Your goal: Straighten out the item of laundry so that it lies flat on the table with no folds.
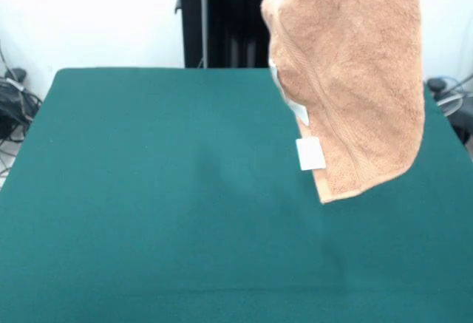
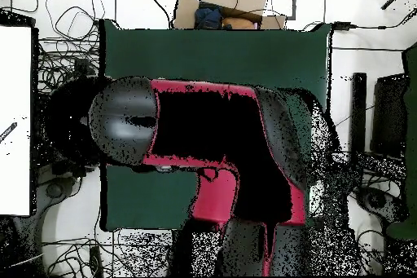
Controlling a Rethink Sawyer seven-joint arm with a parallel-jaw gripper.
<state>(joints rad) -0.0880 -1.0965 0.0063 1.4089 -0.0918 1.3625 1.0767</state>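
Observation:
The peach-orange towel [image 1: 347, 79] hangs in the air at the right of the front view. Its top runs out past the picture's top edge, and its lower corner ends a little above the table [image 1: 148, 190]. It hangs in soft folds, with white labels [image 1: 310, 153] on its left hem. The dark green table top is bare below it. In the overhead view the red and black arm [image 2: 212, 144] reaches across the table [image 2: 220, 55] and hides the towel. The gripper does not show: it lies above the front view's top edge and under the arm's end in the overhead view.
The black pedestal [image 1: 229, 20] stands behind the table's far edge. Cables [image 1: 15, 101] lie on the floor at the left. In the overhead view a cardboard box [image 2: 232, 2] sits beyond the table's top edge and a white board [image 2: 16, 120] stands at the left.

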